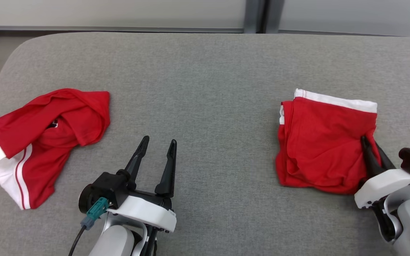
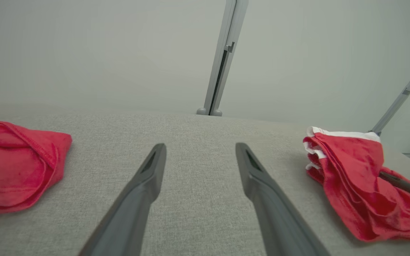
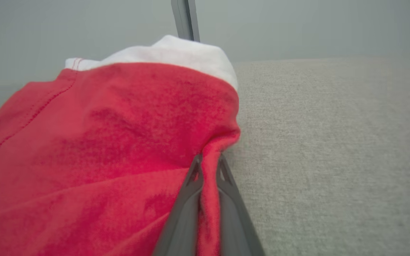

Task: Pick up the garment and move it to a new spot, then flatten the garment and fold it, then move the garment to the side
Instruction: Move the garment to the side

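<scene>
1. The left gripper [image 1: 158, 139] sits wide open and empty over the grey cushioned surface [image 1: 205, 71].
2. The right gripper [image 3: 209, 158] is clamped on a ridge of the folded red-and-white garment [image 1: 319, 142], which lies at the surface's right.
3. A crumpled red shirt [image 1: 48, 131] lies at left.

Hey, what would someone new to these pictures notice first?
The folded red garment at the right stands out, its edge pinched in the shut right tool. A crumpled red and white garment lies at the far left of the grey surface, and the left tool sits open between them.
</scene>
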